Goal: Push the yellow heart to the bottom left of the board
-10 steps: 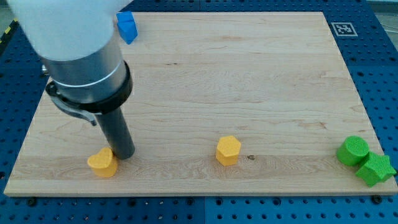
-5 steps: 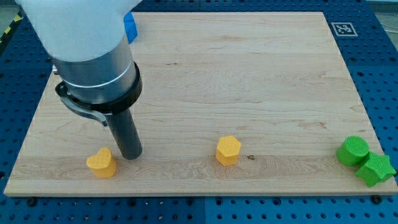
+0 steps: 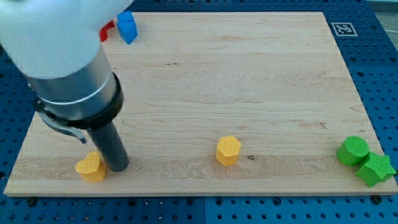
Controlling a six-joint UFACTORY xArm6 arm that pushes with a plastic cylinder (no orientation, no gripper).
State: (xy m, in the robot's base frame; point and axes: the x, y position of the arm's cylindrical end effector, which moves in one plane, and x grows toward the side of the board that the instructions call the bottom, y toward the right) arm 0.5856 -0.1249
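Yellow heart (image 3: 91, 167) sits near the board's (image 3: 261, 81) bottom-left corner, with my tip (image 3: 117, 167) touching its right side. No fingers here, just a plain rod. A yellow hexagon (image 3: 228, 150) stands well apart to the right.

yellow hexagon (image 3: 228, 150), green cylinder (image 3: 352, 150), green star (image 3: 374, 169), blue block (image 3: 127, 27), red block (image 3: 107, 30).

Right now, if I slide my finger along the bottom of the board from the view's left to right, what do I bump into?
yellow heart → my tip → yellow hexagon block → green cylinder → green star
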